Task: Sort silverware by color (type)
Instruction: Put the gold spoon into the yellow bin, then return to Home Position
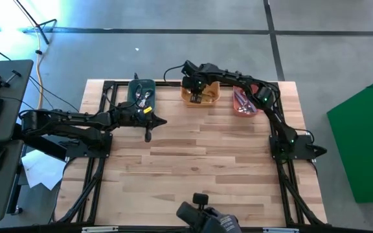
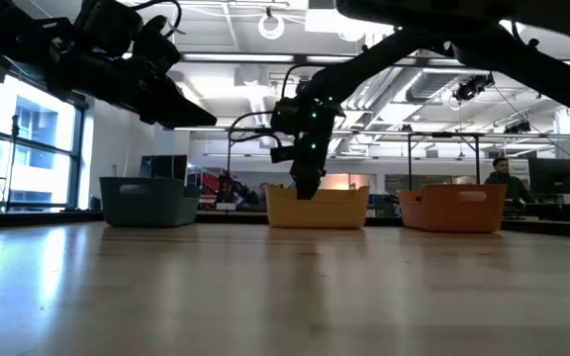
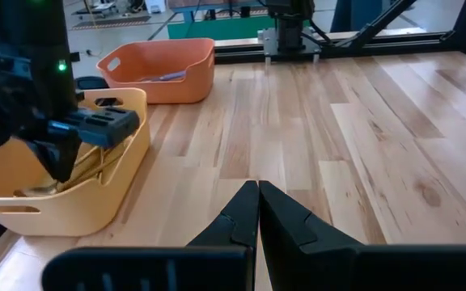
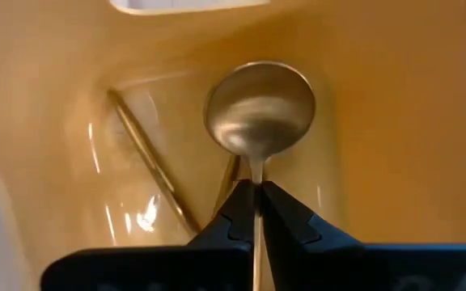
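Right gripper pinches a gold spoon inside the yellow bin; left gripper hovers closed.

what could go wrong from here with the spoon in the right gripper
1. The right gripper pinches the spoon only by its thin neck, so it may swivel or slip before release.
2. Gold utensils already lie in the yellow bin; the spoon may land across them and prop up against the wall.
3. The gripper is low inside the bin, so lifting out carelessly could clip its rim and shift it.

Three bins along table's far edge: teal left, yellow middle, orange right.
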Tool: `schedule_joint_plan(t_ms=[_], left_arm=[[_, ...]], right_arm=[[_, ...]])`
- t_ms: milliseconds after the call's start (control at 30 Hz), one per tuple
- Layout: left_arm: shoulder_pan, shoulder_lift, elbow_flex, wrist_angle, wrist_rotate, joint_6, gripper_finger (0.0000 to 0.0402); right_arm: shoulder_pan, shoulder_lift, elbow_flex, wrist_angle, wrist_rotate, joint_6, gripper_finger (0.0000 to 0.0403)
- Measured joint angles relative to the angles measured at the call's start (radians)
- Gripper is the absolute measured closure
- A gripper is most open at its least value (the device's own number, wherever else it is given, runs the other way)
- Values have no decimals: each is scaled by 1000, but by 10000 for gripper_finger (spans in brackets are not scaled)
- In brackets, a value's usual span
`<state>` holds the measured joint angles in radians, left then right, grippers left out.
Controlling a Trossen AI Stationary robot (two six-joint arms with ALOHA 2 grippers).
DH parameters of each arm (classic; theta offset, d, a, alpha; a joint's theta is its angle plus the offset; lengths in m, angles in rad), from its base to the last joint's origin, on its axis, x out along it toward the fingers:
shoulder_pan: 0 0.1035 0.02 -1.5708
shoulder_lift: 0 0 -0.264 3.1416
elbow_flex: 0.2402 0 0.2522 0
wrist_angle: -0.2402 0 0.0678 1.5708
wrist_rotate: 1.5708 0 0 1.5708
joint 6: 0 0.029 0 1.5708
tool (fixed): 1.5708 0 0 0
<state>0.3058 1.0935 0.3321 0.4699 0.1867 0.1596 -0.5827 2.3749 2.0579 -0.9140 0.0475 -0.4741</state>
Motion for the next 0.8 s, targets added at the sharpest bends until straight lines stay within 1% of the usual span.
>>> schedule_joint_plan(t_ms=[133,333,433,533,633,700,733,800], left_arm=[[0,0,0,0,0,-2,399],[0,0,0,0,0,-9,399],[0,0,0,3,-8,-10,399],[0,0,0,10,-12,-9,399],[0,0,0,31,-12,-3,399],[0,0,-14,76,-12,-7,399],[0,0,-23,102,-12,-10,399],[1,0,-44,142,-3,-17,399]], right_arm=[[0,-1,0,9,0,20,384],[7,-40,1,8,2,30,320],[25,-66,14,-40,13,24,302],[44,-118,15,-47,26,22,312],[54,-173,15,-29,-9,28,350],[58,-198,2,22,-52,29,383],[60,-215,-21,59,-71,29,393],[69,-247,-86,157,-86,28,394]])
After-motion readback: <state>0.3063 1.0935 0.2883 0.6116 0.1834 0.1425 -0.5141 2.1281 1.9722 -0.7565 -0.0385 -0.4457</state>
